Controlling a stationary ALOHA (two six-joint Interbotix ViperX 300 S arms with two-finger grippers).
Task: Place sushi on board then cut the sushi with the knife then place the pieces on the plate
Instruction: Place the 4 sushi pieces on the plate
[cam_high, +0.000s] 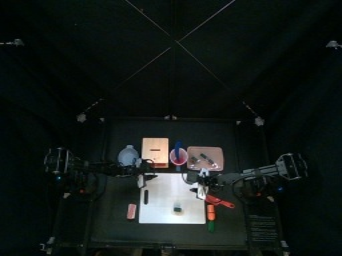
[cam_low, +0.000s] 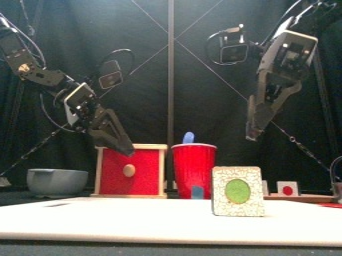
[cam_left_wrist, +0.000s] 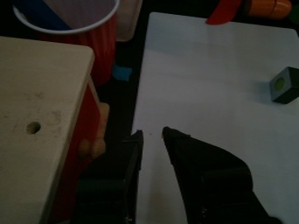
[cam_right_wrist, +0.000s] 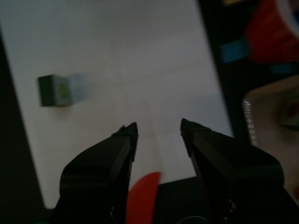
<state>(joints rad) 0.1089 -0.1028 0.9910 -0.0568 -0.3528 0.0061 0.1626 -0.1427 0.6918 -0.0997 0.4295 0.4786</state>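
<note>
One sushi piece (cam_low: 238, 191), a pale block with a green centre, stands alone on the white cutting board (cam_low: 134, 222); the top view shows the sushi piece (cam_high: 181, 210) near the board's (cam_high: 160, 200) front. My left gripper (cam_high: 147, 178) hovers over the board's back left corner, beside the wooden box. Its jaws stand a narrow gap apart with nothing between them (cam_left_wrist: 153, 136). Over the board's back right, my right gripper (cam_high: 203, 184) is open and empty (cam_right_wrist: 158, 128). A red knife (cam_right_wrist: 142, 198) lies under it. The red cup (cam_low: 194, 170) holds a blue knife (cam_low: 189, 137).
The wooden box with a red drawer front (cam_low: 131, 170) and the blue-grey bowl (cam_low: 56, 181) stand at the back left. The pink tray (cam_high: 205, 157) lies at the back right. Small toy foods (cam_low: 286, 187) sit to the right, and a pink toy (cam_high: 131, 210) lies left of the board.
</note>
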